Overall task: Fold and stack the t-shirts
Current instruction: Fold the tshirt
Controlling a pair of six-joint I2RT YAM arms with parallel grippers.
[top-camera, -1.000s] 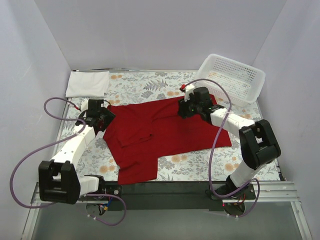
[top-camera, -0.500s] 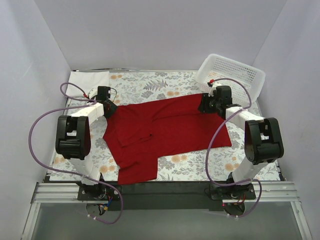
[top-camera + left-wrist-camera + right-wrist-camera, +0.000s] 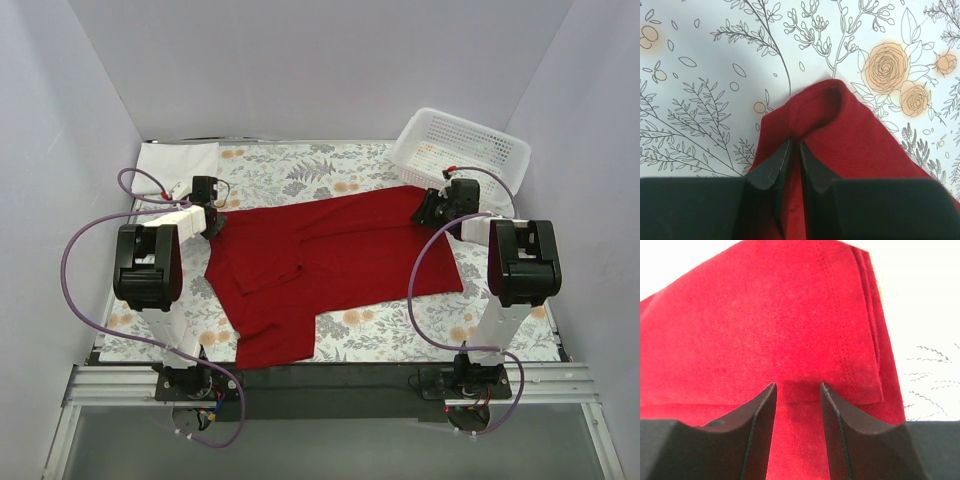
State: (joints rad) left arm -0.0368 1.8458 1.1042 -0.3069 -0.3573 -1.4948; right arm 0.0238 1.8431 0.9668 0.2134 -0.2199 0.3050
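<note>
Robot lab test cell, plain pale wall panels [image 3: 320,70] beyond and outside the left gripper [image 3: 214,222] and right gripper [image 3: 428,210], floral tablecloth [image 3: 290,170] beneath them, aluminium rail [image 3: 560,385] carrying the arm bases [image 3: 185,378], purple cables [image 3: 63,272] looping loose, white mesh basket [image 3: 470,150] just beyond the right gripper.

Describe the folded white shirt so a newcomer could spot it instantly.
Look at the floral table, then its far left corner. The white t-shirt lies there as a flat folded rectangle: soft plain cloth, unlike the red t-shirt spread mid-table or the mesh basket far right.
</note>
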